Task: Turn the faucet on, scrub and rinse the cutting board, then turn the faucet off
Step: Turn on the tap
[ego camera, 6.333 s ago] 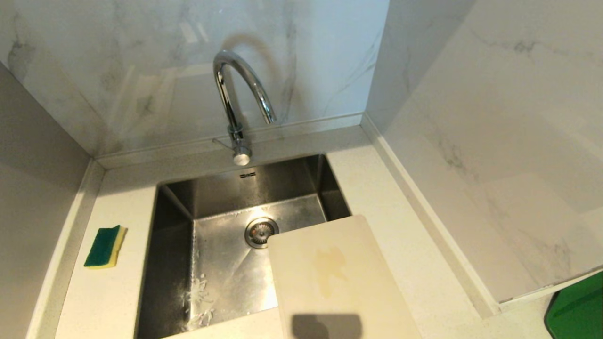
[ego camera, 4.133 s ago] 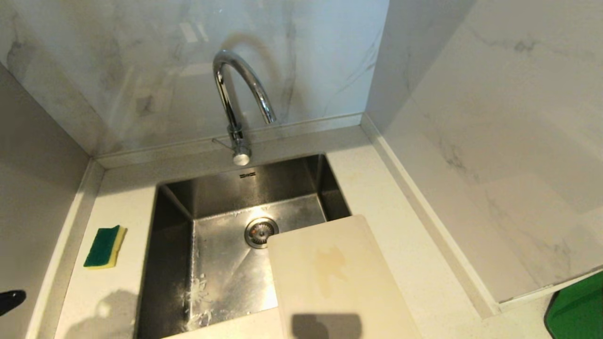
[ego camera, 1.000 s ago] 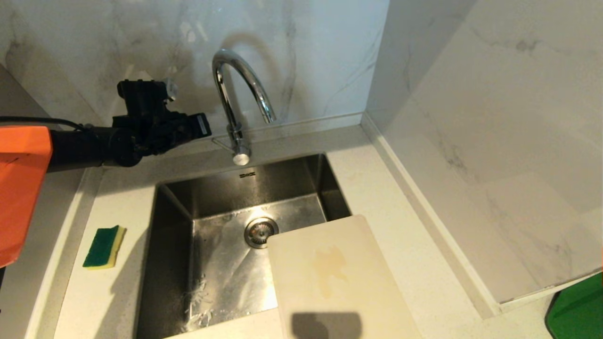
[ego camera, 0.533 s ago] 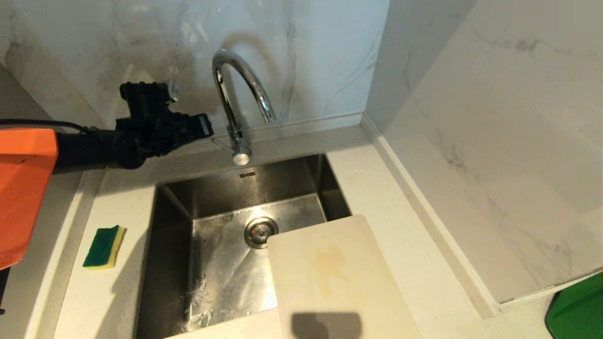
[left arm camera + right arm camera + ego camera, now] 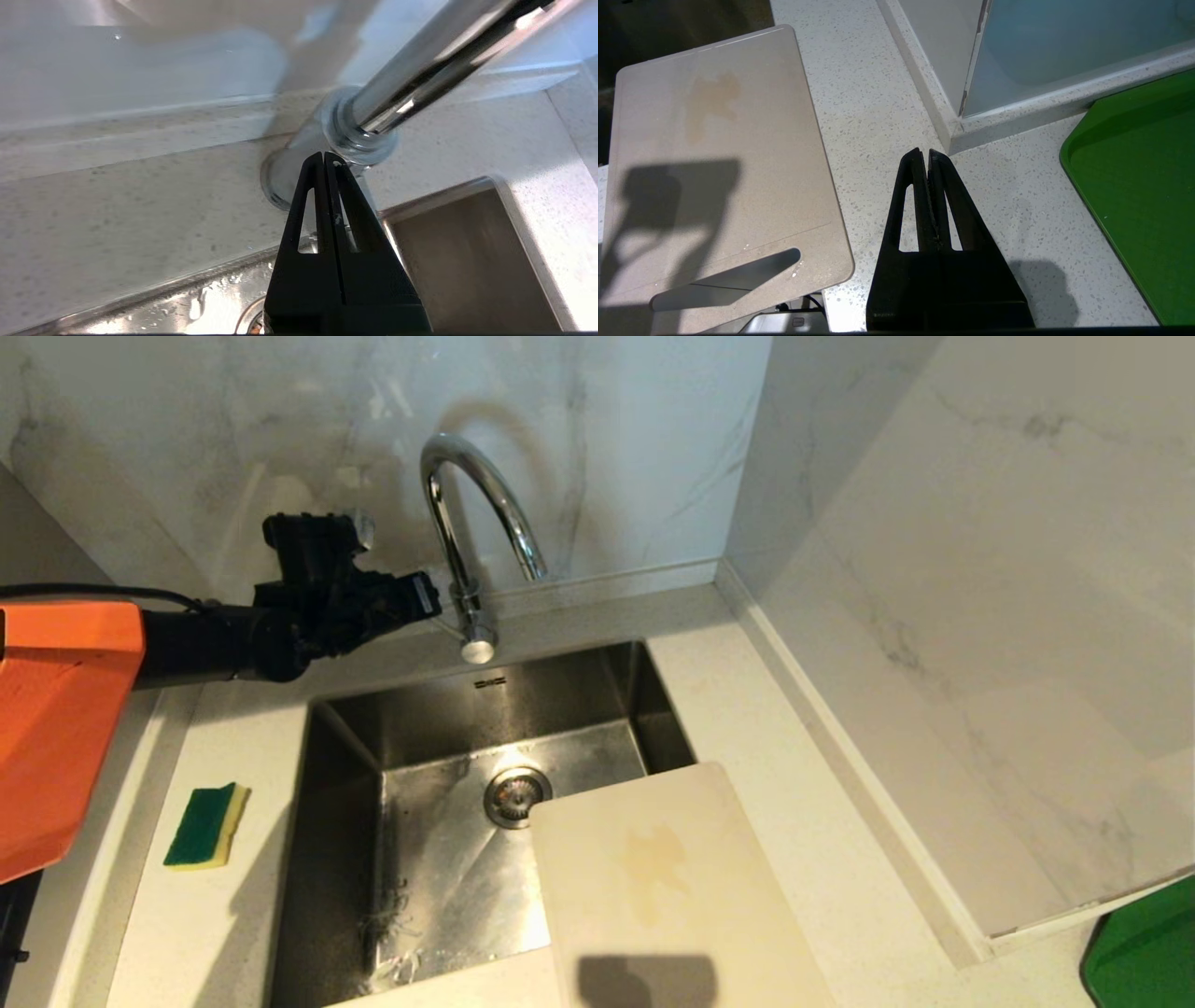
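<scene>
Left gripper (image 5: pixel 324 156): fingers pressed together, nothing held. Tips sit at the base of the faucet (image 5: pixel 467 523), just beside the chrome collar; whether they touch the metal or the slim side lever cannot be told, since the gripper body covers the lever in the head view. Arm reaches in from the left, over the rear strip of the worktop (image 5: pixel 233 728) behind the sink (image 5: pixel 345 775).

Right gripper (image 5: pixel 923 156): fingers shut, empty, hanging above bare worktop beside the cutting board (image 5: pixel 719 163); it does not show in the head view.

Cutting board lies flat at the sink's right front corner, partly over the basin, yellowish stain up, slot handle toward the robot. Its near end is cut off in the head view.

Sponge (image 5: pixel 207 823), green over yellow, on the worktop left of the sink, well apart from both grippers. Green tray (image 5: pixel 1143 186) at the right, only part in view.
</scene>
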Available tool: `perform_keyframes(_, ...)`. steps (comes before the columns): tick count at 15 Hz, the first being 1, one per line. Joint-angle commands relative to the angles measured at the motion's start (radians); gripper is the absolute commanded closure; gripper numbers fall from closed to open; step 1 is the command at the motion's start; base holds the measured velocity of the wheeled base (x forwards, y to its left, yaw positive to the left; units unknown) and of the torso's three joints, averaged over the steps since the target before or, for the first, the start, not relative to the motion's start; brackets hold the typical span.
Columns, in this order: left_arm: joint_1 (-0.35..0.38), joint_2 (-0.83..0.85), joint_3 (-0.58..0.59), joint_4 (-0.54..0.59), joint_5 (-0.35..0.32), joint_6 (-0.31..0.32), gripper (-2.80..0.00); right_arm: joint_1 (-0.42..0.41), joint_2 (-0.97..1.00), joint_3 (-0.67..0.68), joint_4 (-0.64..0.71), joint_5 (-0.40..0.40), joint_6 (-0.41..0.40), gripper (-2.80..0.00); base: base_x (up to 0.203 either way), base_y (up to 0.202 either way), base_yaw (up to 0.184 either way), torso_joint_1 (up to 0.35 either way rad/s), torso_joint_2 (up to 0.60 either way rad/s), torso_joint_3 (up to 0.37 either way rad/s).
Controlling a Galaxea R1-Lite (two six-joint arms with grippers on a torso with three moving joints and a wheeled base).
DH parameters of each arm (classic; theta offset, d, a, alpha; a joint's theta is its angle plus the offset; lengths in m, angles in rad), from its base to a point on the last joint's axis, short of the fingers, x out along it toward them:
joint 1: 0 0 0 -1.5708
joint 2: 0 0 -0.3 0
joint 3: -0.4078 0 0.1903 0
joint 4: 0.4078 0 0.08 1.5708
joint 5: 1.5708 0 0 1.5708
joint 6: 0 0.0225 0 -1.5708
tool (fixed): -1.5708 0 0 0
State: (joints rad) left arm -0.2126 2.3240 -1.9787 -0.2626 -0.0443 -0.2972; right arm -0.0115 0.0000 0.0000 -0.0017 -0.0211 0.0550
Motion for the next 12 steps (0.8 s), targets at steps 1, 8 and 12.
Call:
perform_keyframes(1, 0.002, 0.000, 0.000, -0.001, 0.000, 0.000, 0.00, 0.001, 0.000, 0.001, 0.000, 0.000, 0.000, 0.00, 0.000, 0.000, 0.000, 0.000, 0.00, 0.000)
perform_keyframes(8, 0.001, -0.038, 0.033, 0.014, 0.009, 0.001, 0.00, 0.000, 0.000, 0.001, -0.001, 0.000, 0.000, 0.00, 0.000, 0.000, 0.000, 0.000, 0.00, 0.000)
perform_keyframes(12, -0.005, -0.069, 0.090, 0.017, 0.009, 0.002, 0.00, -0.001, 0.000, 0.000, 0.000, 0.000, 0.000, 0.00, 0.000, 0.000, 0.000, 0.000, 0.00, 0.000)
